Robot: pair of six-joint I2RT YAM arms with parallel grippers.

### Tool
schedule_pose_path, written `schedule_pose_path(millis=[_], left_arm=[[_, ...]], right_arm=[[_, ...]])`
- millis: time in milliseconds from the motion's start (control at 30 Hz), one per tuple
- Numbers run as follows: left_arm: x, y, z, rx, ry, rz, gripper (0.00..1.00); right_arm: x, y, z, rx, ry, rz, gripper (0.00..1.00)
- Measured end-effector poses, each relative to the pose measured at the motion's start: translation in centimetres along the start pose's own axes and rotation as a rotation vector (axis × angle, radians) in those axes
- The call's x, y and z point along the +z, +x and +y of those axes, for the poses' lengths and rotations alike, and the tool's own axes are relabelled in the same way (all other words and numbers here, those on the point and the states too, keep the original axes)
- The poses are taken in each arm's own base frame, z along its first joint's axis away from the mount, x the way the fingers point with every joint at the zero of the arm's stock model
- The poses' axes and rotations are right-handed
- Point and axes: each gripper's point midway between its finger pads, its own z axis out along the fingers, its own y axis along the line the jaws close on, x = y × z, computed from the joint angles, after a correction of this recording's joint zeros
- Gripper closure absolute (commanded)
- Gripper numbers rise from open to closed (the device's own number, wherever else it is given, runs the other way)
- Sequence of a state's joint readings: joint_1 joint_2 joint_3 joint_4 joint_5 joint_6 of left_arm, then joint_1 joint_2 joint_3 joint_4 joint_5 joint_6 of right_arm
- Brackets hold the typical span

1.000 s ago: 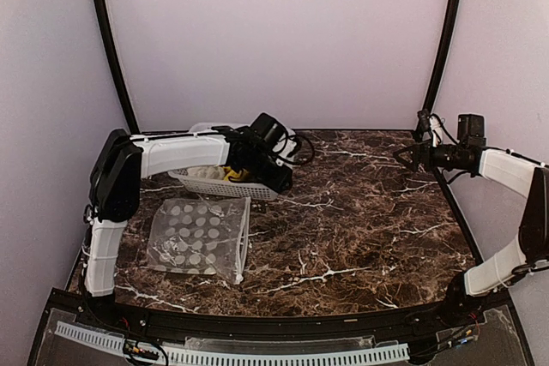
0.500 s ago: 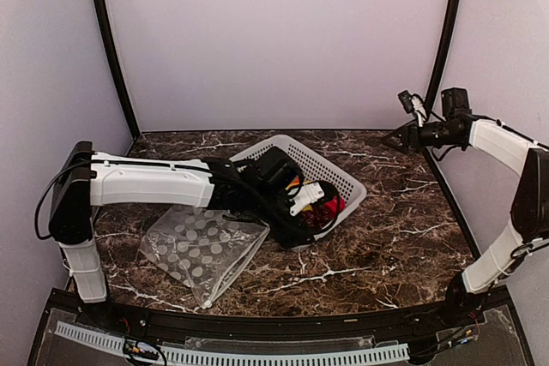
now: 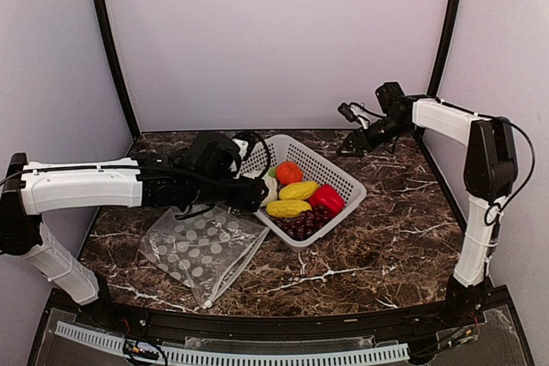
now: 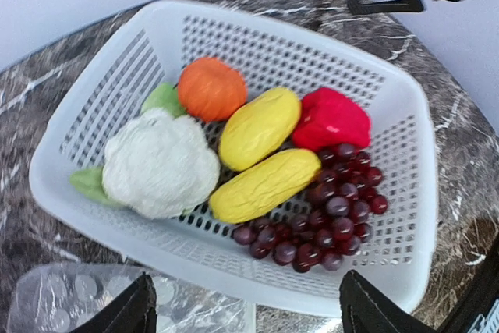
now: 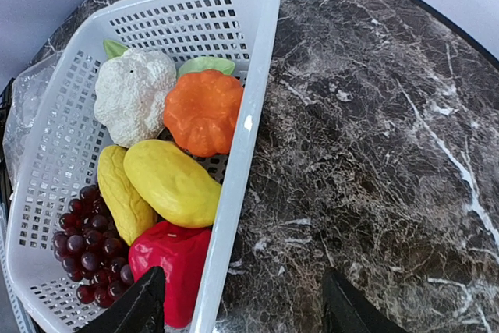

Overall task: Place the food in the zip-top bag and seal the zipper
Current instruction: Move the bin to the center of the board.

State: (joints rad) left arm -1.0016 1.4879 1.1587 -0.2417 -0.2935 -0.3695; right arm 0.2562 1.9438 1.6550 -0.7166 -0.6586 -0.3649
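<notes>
While the zip-top bag lies flat, the food fills the basket.

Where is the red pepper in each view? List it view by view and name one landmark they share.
Top external: the red pepper lies right of centre, at the right side of the basket.
Left wrist: red pepper right of centre, just above the grapes.
Right wrist: red pepper at the bottom, left of centre, against the rim.
Shared landmark: the white mesh basket holding it.
</notes>
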Motion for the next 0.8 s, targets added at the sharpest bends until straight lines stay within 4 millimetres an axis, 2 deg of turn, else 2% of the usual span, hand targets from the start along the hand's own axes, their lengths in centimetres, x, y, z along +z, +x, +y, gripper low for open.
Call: schedule_pose_path(millis=[133, 200, 300, 400, 600, 733, 800], left_arm=[[1.5, 3.5, 4.2, -0.166, -0.112, 0.091, 0.23], [1.8, 4.4, 5.3, -0.21, -0.142, 0.107, 0.23], [1.8, 4.8, 5.5, -0.251, -0.152, 0.113, 0.21], [1.9, 4.9, 5.5, -0.274, -0.154, 0.113, 0.2], [2.7, 5.7, 5.6, -0.278, -0.169, 0.137, 0.21], [2.9, 5.9, 5.8, -0.276, -0.175, 0.142, 0.21], [2.9, 5.9, 5.8, -0.276, -0.179, 0.14, 0.21]], right_arm=[[2.7, -0.3, -0.5, 0.007, -0.019, 0.049, 0.38], [3.6, -0.3, -0.4, 0.003, -0.023, 0.071, 0.4], [4.7, -0.8, 0.1, -0.009, -0.027, 0.096, 0.44], [5.7, -1.1, 0.3, -0.014, -0.022, 0.112, 0.53], [7.1, -0.3, -0.4, 0.028, -0.003, 0.158, 0.65], [7.2, 0.3, -0.7, 0.06, 0.008, 0.179, 0.8], [7.3, 0.4, -0.6, 0.065, 0.011, 0.183, 0.92]])
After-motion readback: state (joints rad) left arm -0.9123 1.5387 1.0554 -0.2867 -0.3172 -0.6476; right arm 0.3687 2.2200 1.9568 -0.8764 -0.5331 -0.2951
